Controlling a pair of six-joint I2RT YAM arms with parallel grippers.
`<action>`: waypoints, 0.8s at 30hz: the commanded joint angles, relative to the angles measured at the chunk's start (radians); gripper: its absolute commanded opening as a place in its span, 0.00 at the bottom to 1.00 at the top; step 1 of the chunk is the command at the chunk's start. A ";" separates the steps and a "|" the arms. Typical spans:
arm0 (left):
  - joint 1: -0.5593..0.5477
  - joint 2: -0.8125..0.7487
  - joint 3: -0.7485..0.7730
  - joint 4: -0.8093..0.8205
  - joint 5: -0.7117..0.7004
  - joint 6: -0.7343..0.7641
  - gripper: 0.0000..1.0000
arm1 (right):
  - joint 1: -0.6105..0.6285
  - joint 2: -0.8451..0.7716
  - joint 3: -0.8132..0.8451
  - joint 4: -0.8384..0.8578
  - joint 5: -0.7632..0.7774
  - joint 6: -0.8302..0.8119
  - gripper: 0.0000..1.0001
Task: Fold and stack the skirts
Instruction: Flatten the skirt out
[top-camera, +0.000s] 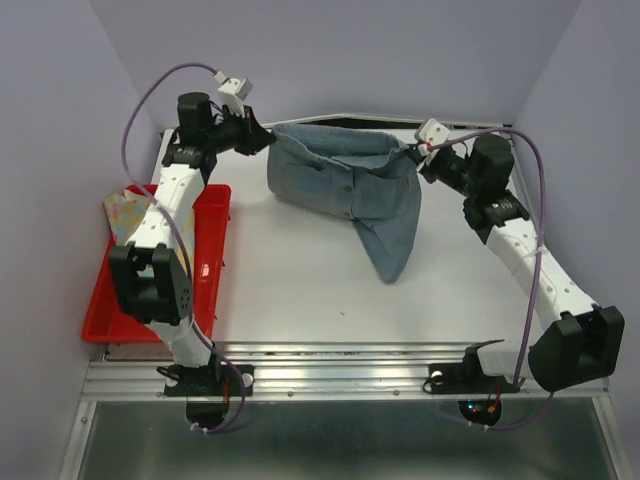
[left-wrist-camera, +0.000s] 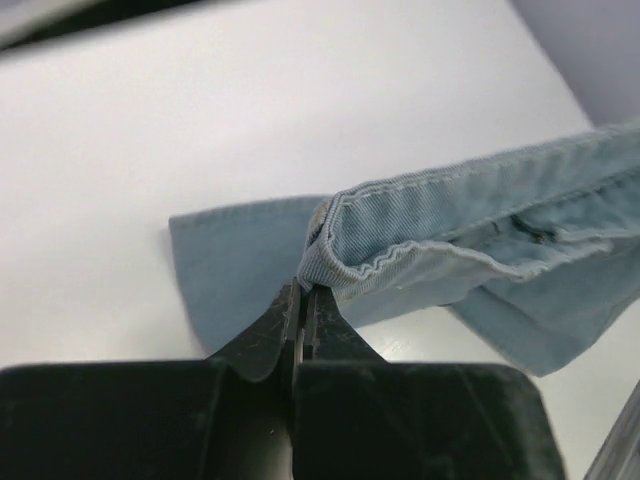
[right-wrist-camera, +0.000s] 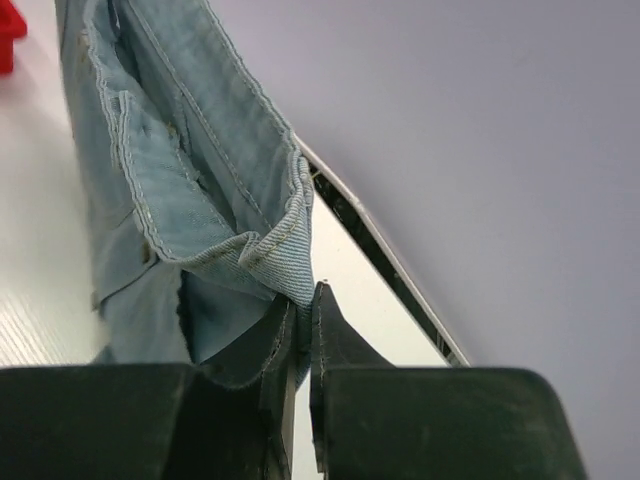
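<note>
Overhead only: floral skirt (top-camera: 124, 212)

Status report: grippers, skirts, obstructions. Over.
Both shut on denim skirt: left gripper and right gripper each pinch a waistband end. Skirt strung between them, hem sagging to table. Second item, floral skirt, in red tray, partly behind left arm.

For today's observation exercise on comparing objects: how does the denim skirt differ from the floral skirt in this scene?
Colour: the denim skirt is plain light blue; the floral skirt is a pastel print. Place: the denim skirt is over the white table; the floral skirt lies at the left edge of the red tray. State: the left gripper and right gripper pinch the denim skirt's ends; nothing holds the floral skirt. Both are cloth skirts.
</note>
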 joint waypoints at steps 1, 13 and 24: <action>0.014 -0.254 -0.040 0.186 0.024 0.072 0.00 | -0.043 -0.058 0.106 -0.020 0.066 0.291 0.01; 0.014 -0.900 -0.568 0.341 0.111 0.059 0.00 | -0.053 -0.483 0.051 -0.245 0.057 0.492 0.01; -0.019 -0.749 -0.532 0.263 0.002 -0.116 0.00 | -0.053 -0.322 0.036 -0.359 0.159 0.583 0.01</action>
